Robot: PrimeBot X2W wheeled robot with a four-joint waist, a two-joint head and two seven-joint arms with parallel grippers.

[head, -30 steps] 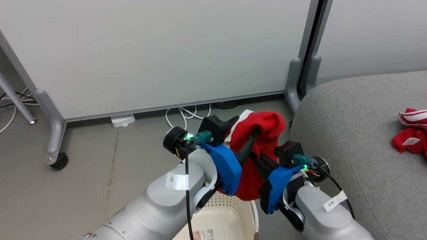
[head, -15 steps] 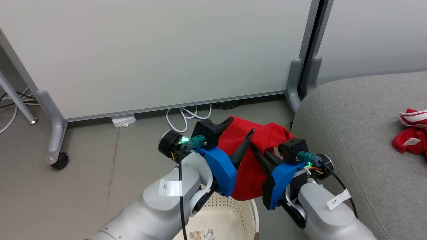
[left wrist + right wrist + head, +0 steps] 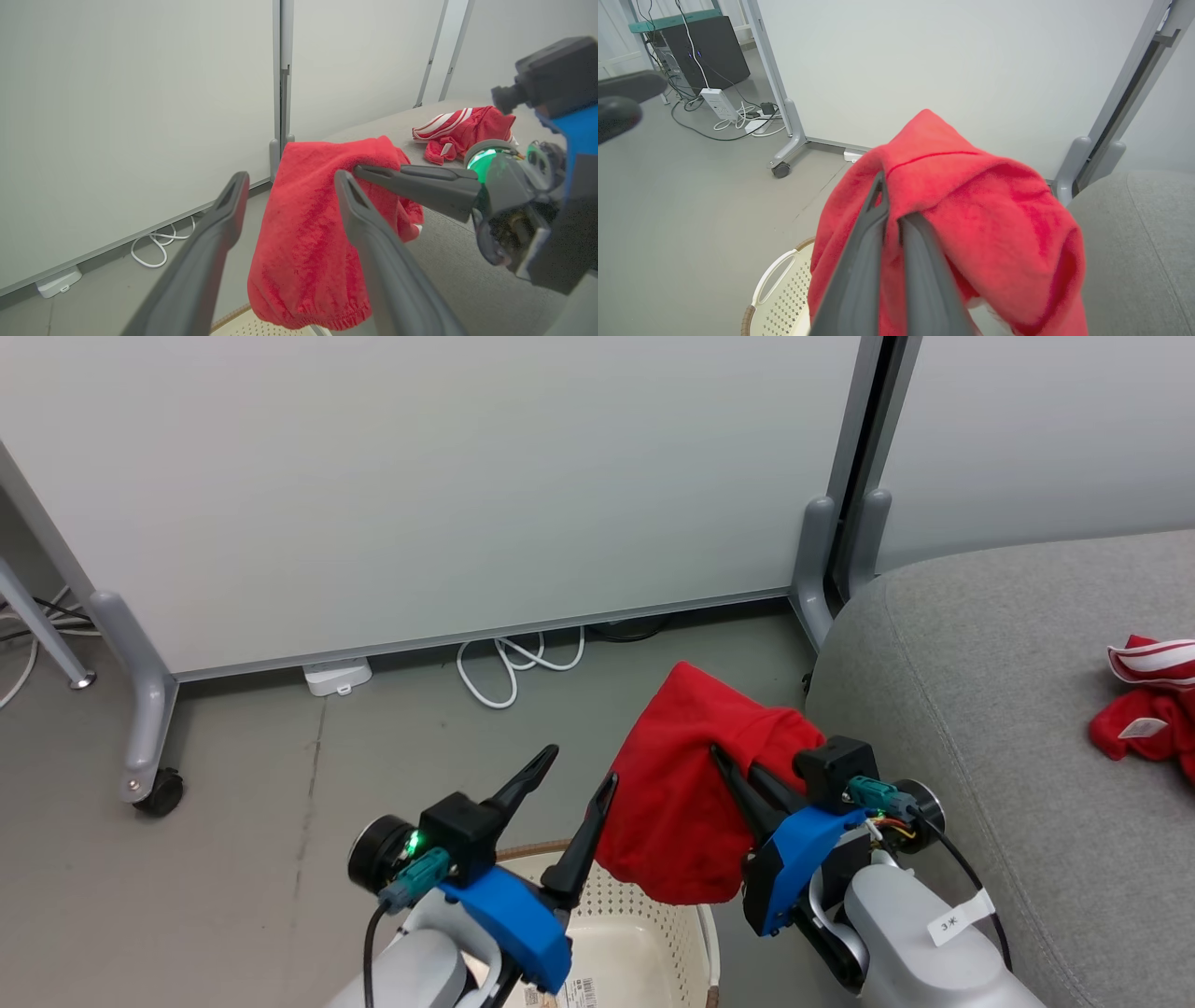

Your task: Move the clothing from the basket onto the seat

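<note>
- The plain red garment (image 3: pixel 686 812) hangs in the air above the far right corner of the basket (image 3: pixel 644 915), with its elastic hem lowest, over the basket's rim.
- The right tool (image 3: pixel 733 767) alone carries it. Its two fingers are pinched close together on a fold near the top of the cloth, above the basket's right side.
- Half a second ago the left tool (image 3: pixel 581 765) was at the cloth too. It has pulled back, and now sits over the basket's far rim, just left of the garment, with its fingers spread wide and nothing between them.
- With the left tool drawn back, the cloth still hangs from the right tool as a single drape.
- The seat (image 3: pixel 980 691) lies to the right of the basket.
- The striped red garment (image 3: pixel 1144 709) rests on the seat, well apart from the basket, where it lay before.
- Beyond the basket, white cables (image 3: pixel 509 658) loop on the floor at the foot of a pale partition panel (image 3: pixel 420 476).
</note>
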